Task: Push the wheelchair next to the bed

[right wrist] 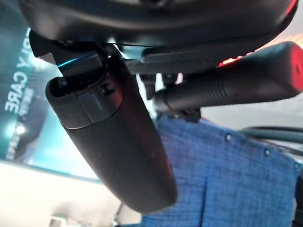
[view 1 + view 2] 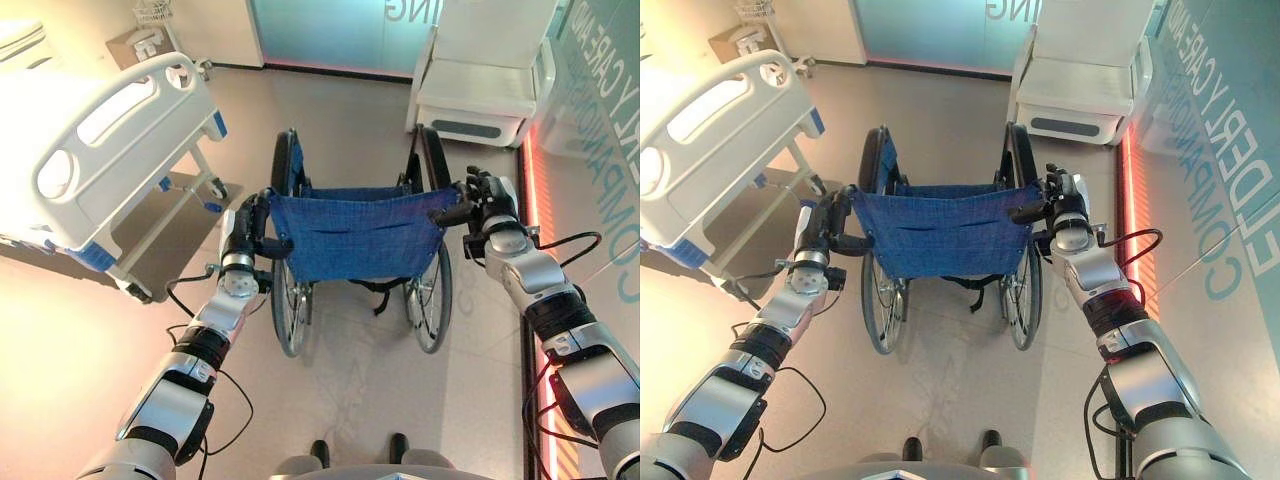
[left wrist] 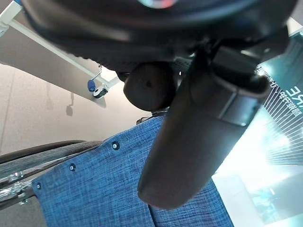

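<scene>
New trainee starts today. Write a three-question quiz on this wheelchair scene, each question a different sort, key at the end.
1. True or false: the wheelchair already touches the bed.
2. The left hand is: A) on the bed rail B) at the wheelchair's push handle C) hanging free.
3. Fill in: the wheelchair's seat back is ____ in colour.

Key: 1 false, floor shows between them, the bed lying to the robot's left. 2 B; the right hand is at the other handle. 3 blue.
</scene>
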### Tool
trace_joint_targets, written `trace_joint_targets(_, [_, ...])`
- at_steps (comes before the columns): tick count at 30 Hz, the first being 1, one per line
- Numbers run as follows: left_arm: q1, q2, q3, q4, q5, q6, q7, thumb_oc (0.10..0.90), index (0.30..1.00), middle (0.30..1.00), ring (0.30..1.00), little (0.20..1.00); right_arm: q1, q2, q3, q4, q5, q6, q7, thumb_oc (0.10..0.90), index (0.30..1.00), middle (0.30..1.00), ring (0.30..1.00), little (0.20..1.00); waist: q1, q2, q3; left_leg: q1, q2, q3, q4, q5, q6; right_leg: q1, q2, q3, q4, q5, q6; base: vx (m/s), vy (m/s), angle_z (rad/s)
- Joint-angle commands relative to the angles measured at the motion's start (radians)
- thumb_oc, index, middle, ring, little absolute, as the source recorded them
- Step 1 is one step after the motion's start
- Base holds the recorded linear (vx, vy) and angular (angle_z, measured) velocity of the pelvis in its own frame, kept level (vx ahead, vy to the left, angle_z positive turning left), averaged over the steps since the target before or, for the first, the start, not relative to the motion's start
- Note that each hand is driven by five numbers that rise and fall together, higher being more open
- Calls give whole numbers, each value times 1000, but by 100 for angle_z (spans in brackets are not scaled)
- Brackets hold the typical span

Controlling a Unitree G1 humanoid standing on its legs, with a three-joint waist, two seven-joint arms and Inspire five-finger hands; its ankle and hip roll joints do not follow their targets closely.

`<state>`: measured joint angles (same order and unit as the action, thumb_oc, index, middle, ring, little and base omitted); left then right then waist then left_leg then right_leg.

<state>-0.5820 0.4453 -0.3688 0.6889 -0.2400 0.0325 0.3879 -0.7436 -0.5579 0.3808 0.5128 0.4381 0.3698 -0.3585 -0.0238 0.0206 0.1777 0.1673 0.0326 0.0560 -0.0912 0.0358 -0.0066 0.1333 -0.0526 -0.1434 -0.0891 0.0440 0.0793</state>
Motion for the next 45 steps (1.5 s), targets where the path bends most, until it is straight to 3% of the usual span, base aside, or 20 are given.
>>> trace_joint_targets(1, [-150,45,-46,45,29,-101,42,800,900,900,900,900,-125,-10,47,58,-13,-30,-10,800,900,900,900,900,29,-54,-50,-10,-89,-20,7,-50,29,19,26,18,28,-35,-33,0,0,0])
trace_joint_targets(16, [-153,36,-67,19,-13,-125,31,800,900,900,900,900,-150,40,69,166,-13,-41,-59,800,900,900,900,900,48,-42,-41,-16,-96,-34,12,-49,31,15,19,10,39,-39,-37,0,0,0])
trace_joint_targets(27, [-139,38,-68,-12,-46,-142,19,800,900,900,900,900,-138,52,72,208,-7,-23,-24,800,900,900,900,900,56,-40,-39,-15,-98,-38,13,-48,33,15,18,5,43,-41,-39,10,0,6])
trace_joint_targets(28, [-134,34,-64,-11,-45,-150,17,800,900,900,900,900,-133,56,71,216,-6,-24,-14,739,808,808,808,808,56,-40,-39,-14,-98,-38,12,-48,33,16,19,5,42,-41,-39,0,0,0])
trace_joint_targets(32, [-128,29,-61,-7,-48,-158,12,800,900,900,900,900,-119,65,69,237,9,-10,4,720,780,780,780,780,56,-39,-41,-14,-97,-38,11,-48,32,17,19,4,39,-41,-39,0,0,0])
trace_joint_targets(34, [-124,25,-64,-10,-47,-154,9,800,900,900,900,900,-103,72,67,260,19,-12,18,632,648,648,648,648,56,-37,-42,-15,-97,-37,12,-47,32,17,18,3,40,-41,-39,0,0,0])
trace_joint_targets(35, [-123,23,-65,-12,-45,-149,7,800,900,900,900,900,-96,75,66,270,25,-17,25,400,300,300,300,300,57,-36,-41,-15,-96,-37,12,-46,32,17,18,2,40,-41,-40,0,0,0])
trace_joint_targets(37, [-119,24,-71,-12,-46,-133,5,800,900,900,900,900,-83,76,64,290,41,-38,41,400,300,300,300,300,57,-35,-40,-14,-95,-36,12,-46,31,17,18,1,41,-41,-40,0,0,0])
trace_joint_targets(39, [-120,24,-70,-4,-50,-120,11,400,300,300,300,300,-79,80,61,297,43,-56,40,400,300,300,300,300,56,-33,-37,-14,-95,-37,12,-46,31,17,18,1,40,-40,-41,0,0,0])
trace_joint_targets(45, [-133,27,-66,32,-63,-82,10,400,300,300,300,300,-92,87,67,291,29,-76,39,400,300,300,300,300,50,-29,-36,-13,-95,-35,10,-44,29,17,20,5,36,-38,-41,0,0,0])
